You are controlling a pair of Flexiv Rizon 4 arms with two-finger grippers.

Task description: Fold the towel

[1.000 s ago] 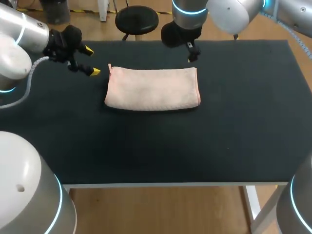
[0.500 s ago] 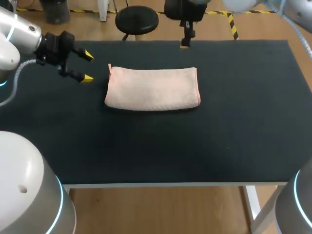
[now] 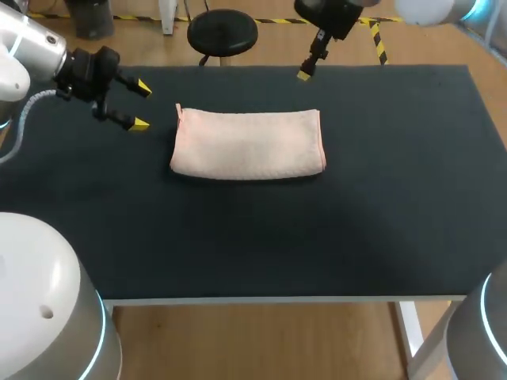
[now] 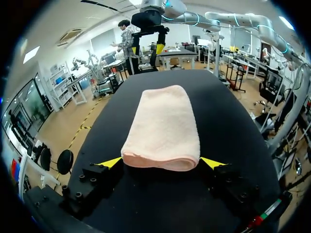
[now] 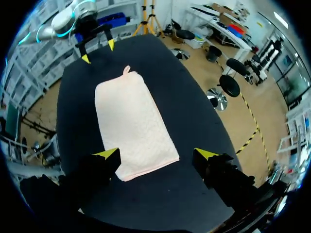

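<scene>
You have one towel (image 3: pixel 248 143) (already doubled, by the look) lying mid-bench (image 3: pixel 317 237), its long axis running left to right. Your left fingers (image 3: pixel 140 124), spread open and empty, sit just off its left short end, in line with that axis. The right fingers (image 5: pixel 108 154), also open, hang past its far edge. The left arm looks nearer.

the towel (image 3: pixel 248 143) is soft pale-pink cloth, terry-like, with a fine nubby, matt surface and a slightly darker stitched hem at its short ends. the bench (image 3: pixel 317 237) has a matt black top, faintly grainy like felt or a rubber mat, and a smooth pale front edge. the left arm (image 3: pixel 24 47) wears a smooth, glossy silver-grey shell. the left pincer (image 3: pixel 141 105) and right pincer (image 5: pixel 156 154) have matt black bodies with small bolt heads, and bright yellow tips that look like plastic or rubber.
</scene>
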